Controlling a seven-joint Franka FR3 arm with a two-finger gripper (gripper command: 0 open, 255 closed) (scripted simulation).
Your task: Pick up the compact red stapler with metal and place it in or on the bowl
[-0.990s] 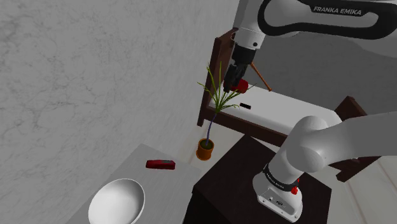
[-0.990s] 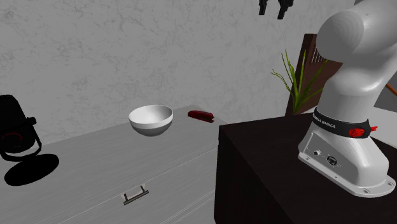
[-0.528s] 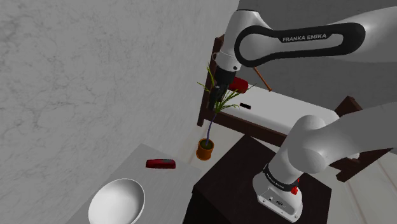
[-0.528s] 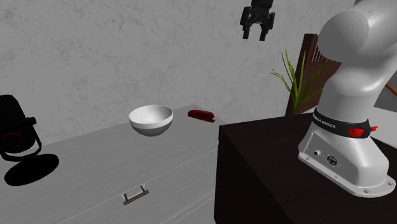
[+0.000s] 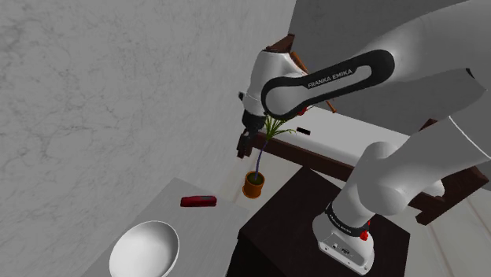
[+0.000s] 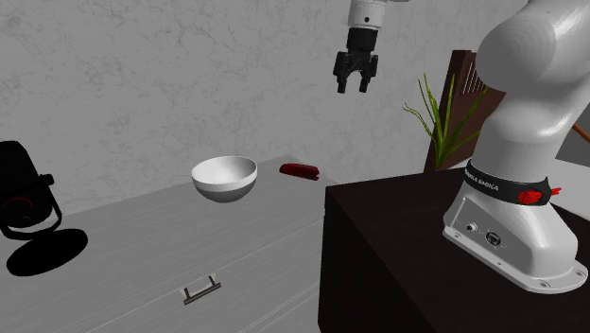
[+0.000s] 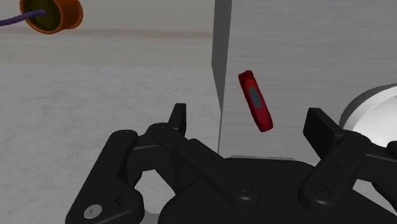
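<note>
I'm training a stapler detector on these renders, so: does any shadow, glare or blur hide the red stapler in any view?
No. Shoulder view: the red stapler lies evenly lit on the grey top, without glare. Second exterior view: it reads small but sharp beyond the white bowl. Wrist view: crisp; a darker band runs beside it, not over it.

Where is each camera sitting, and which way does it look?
Shoulder view: beside the dark stand, looking down over the grey tabletop at the small red stapler and white round bowl; white arm shows.
Second exterior view: low at the table's front, looking across to the wall; robot base at right, black gripper above.
Wrist view: on the gripper, looking down; open black fingers show.
All three share the stapler.
</note>
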